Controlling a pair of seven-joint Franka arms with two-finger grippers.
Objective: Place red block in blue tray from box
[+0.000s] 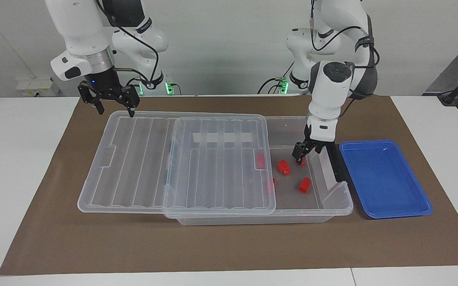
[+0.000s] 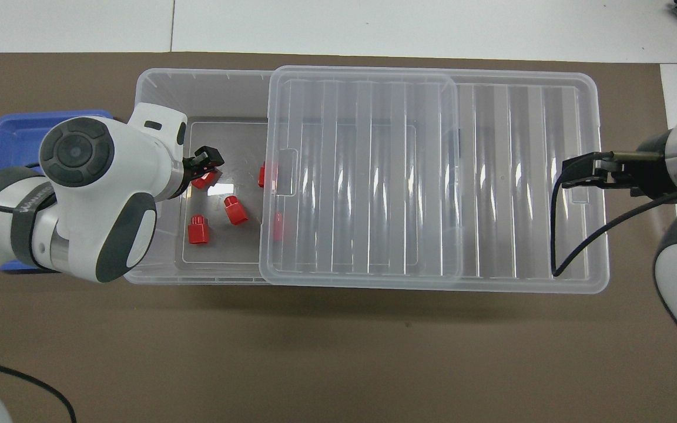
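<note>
The clear box (image 1: 334, 204) (image 2: 197, 88) lies on the brown mat. Its ribbed lid (image 1: 141, 159) (image 2: 520, 176) is slid toward the right arm's end, so the box is uncovered at the left arm's end. Several red blocks lie inside: two in the uncovered part (image 1: 283, 167) (image 1: 304, 184) (image 2: 235, 210) (image 2: 199, 230) and two under the lid's edge (image 1: 260, 160) (image 2: 278, 226). My left gripper (image 1: 301, 159) (image 2: 204, 166) is above the uncovered part, over another red block (image 1: 303, 162) (image 2: 203, 180). The blue tray (image 1: 384, 178) (image 2: 15, 132) lies beside the box, empty. My right gripper (image 1: 116, 112) (image 2: 573, 171) is open over the lid's end.
A white reflection is on the lid. A black bar (image 1: 335, 161) lies along the box's end wall, beside the tray. The brown mat (image 1: 229, 246) covers the middle of the white table.
</note>
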